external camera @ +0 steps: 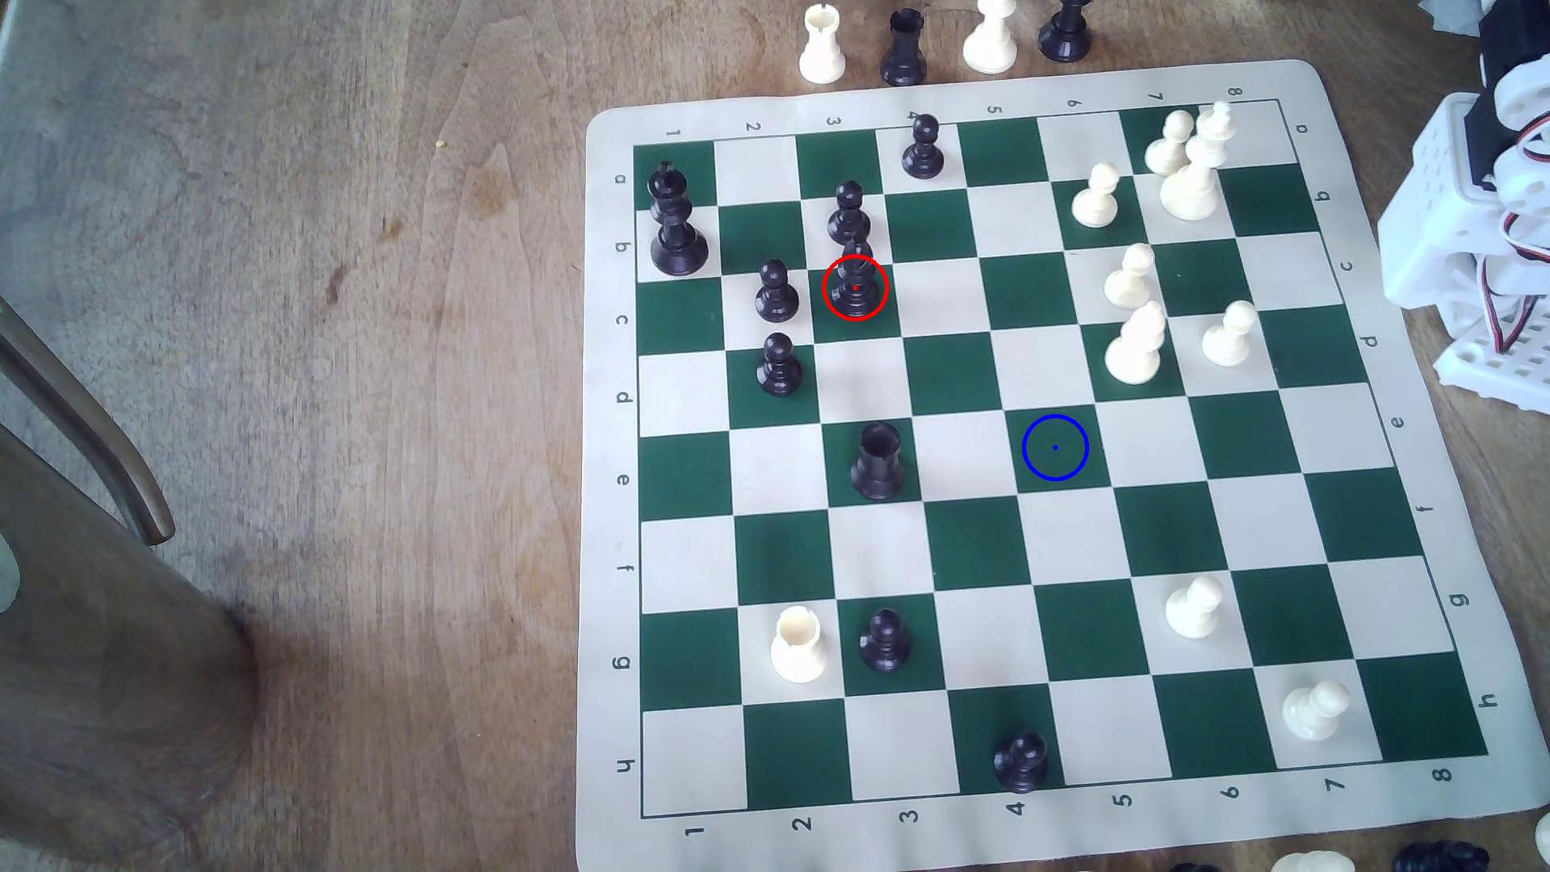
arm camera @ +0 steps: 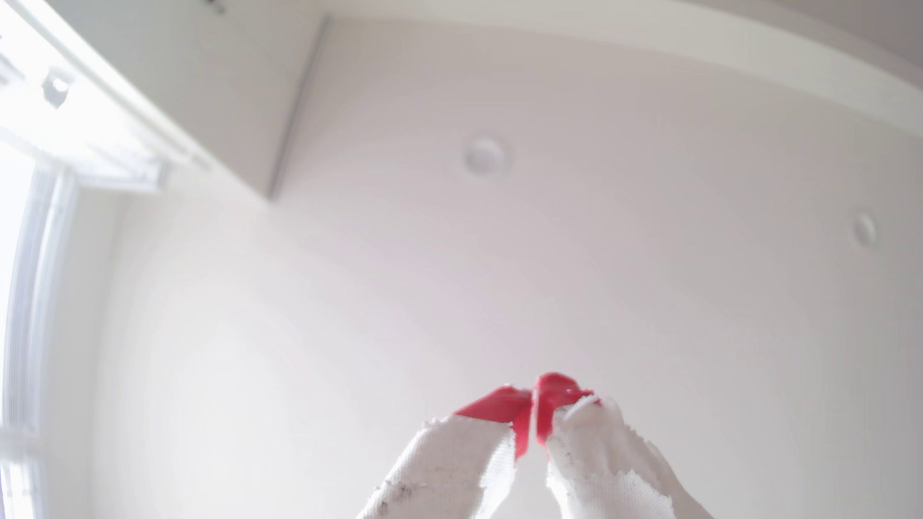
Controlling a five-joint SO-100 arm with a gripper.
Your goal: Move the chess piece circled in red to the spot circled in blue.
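The chess piece circled in red, a slender black bishop (external camera: 855, 281), stands on a green square of the board (external camera: 1375, 805) toward the exterior view's upper left, close in front of a black pawn (external camera: 849, 214). The spot circled in blue (external camera: 1055, 448) is a bare green square near the board's middle. In the wrist view my gripper (arm camera: 533, 399) points up at a white ceiling, its red-tipped white fingers (arm camera: 494, 404) pressed together with nothing between them. The white arm base (external camera: 1476, 251) sits off the board at the exterior view's right edge.
A black rook (external camera: 877, 461) stands two squares to the exterior view's left of the blue ring. Black pawns (external camera: 777, 292) and a black king (external camera: 675, 222) crowd the bishop's side. White pieces (external camera: 1136, 344) cluster at upper right. Captured pieces (external camera: 904, 46) line the table beyond the board.
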